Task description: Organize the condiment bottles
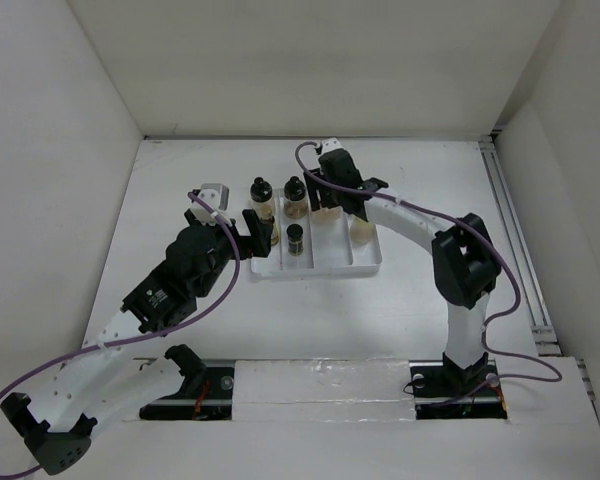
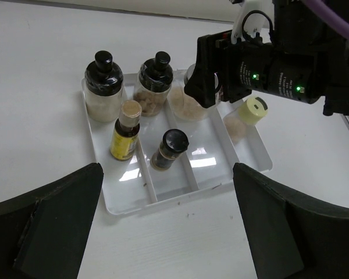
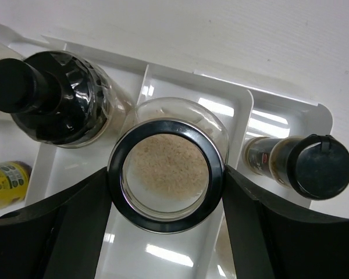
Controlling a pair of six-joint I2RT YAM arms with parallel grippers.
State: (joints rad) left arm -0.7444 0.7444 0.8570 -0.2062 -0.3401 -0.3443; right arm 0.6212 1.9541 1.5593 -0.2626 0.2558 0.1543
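The right hand (image 3: 167, 174) is clamped across the black rim of the wide jar (image 3: 166, 165), holding it over a middle slot of the white tray (image 3: 279, 110), probably to seat it beside the other bottles (image 2: 154, 84). The left hand (image 2: 167, 174) hangs wide open and empty at the tray's left edge, likely waiting. Only the right wrist view shows both fingers touching the rim. Only the left wrist view shows a tilted yellow-capped bottle (image 2: 247, 116) in the end slot.

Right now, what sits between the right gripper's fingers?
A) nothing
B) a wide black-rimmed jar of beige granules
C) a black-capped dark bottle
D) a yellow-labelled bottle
B: the right wrist view shows the black-rimmed jar squarely between the fingers of the right gripper.
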